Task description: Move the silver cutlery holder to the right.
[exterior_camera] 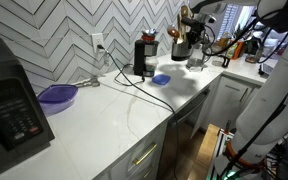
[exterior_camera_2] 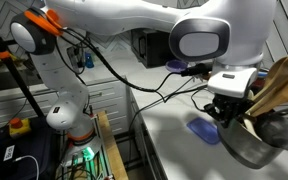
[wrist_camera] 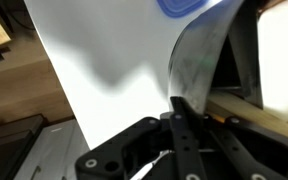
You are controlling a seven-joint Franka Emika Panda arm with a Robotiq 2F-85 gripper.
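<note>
The silver cutlery holder (exterior_camera_2: 252,148) is a shiny metal cup with brown wooden spoons (exterior_camera_2: 280,84) sticking out of its top. It looks tilted above the white counter (exterior_camera_2: 174,150). In an exterior view it shows at the far end of the counter (exterior_camera: 196,54). My gripper (exterior_camera_2: 230,110) is at the cup's rim. In the wrist view one black finger (wrist_camera: 180,112) lies against the cup's curved metal wall (wrist_camera: 198,62), with a wooden handle (wrist_camera: 256,106) beside it. The gripper looks shut on the rim.
A blue lid (exterior_camera_2: 202,128) lies on the counter close to the cup; it also shows in an exterior view (exterior_camera: 161,78). A black appliance with a cord (exterior_camera: 141,56), a purple bowl (exterior_camera: 57,95) and a microwave (exterior_camera: 9,100) stand along the tiled wall.
</note>
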